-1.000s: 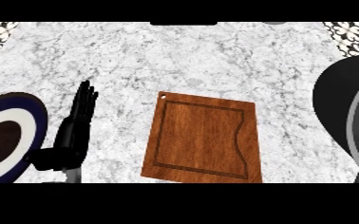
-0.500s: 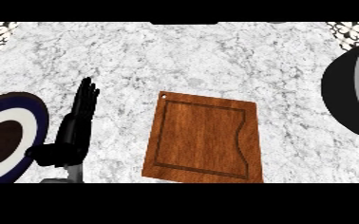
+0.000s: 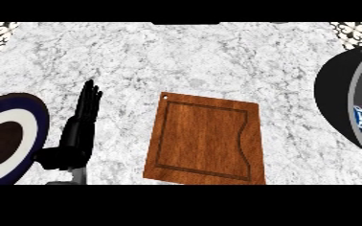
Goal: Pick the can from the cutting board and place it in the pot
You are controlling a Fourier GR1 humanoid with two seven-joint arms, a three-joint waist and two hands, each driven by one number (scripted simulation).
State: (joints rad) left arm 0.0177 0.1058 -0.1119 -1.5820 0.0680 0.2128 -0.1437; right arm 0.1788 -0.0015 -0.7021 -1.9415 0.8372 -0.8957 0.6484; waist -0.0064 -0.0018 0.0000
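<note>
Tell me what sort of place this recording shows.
Most likely a kitchen counter. A marbled white-grey worktop fills the view, a wooden cutting board lies on it, and a dark pot and a plate show at the right and left edges.

White, grey-veined marble counter (image 3: 212,57) fills the view, with patterned patches (image 3: 348,31) at both top corners.
</note>
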